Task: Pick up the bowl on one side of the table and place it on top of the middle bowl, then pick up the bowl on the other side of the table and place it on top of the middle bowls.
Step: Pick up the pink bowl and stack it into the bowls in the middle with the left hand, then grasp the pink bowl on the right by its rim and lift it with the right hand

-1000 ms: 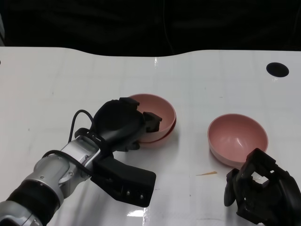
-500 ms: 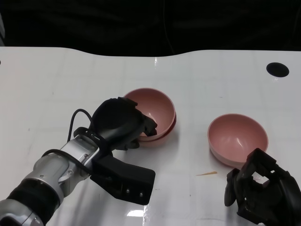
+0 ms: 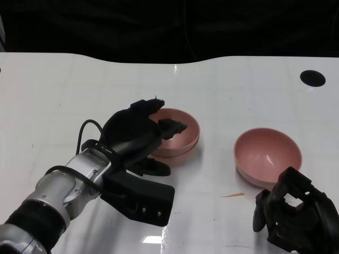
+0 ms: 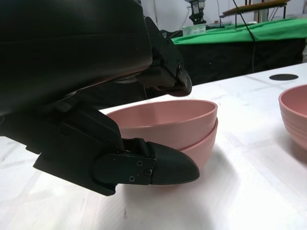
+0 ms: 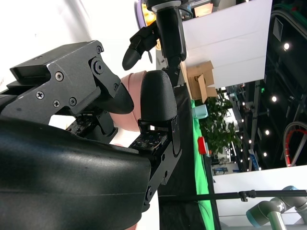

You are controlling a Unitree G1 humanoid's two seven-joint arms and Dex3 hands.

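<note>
One pink bowl [image 3: 177,123] sits nested inside the middle bowl [image 3: 183,152]. The left hand [image 3: 139,133] spreads loose beside their rim, gripping nothing. The right hand [image 3: 294,214] is curled and empty near the lone, empty right bowl [image 3: 267,155]

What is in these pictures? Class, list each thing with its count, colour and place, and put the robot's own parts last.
Stacked bowls: two, pink, one nested in the other, middle of the table.
Single bowl: one, pink, to the right of the stack, apart from it.
Sliver: one, tan, on the table near the single bowl.
Hole: one, black, round, far right of the table.
Table: one, white.
Left hand: one, black, fingers spread at the stack's rim, holding nothing.
Right hand: one, black, fingers curled in, holding nothing, just before the single bowl.
Forearm: one in view, silver, the left.
</note>
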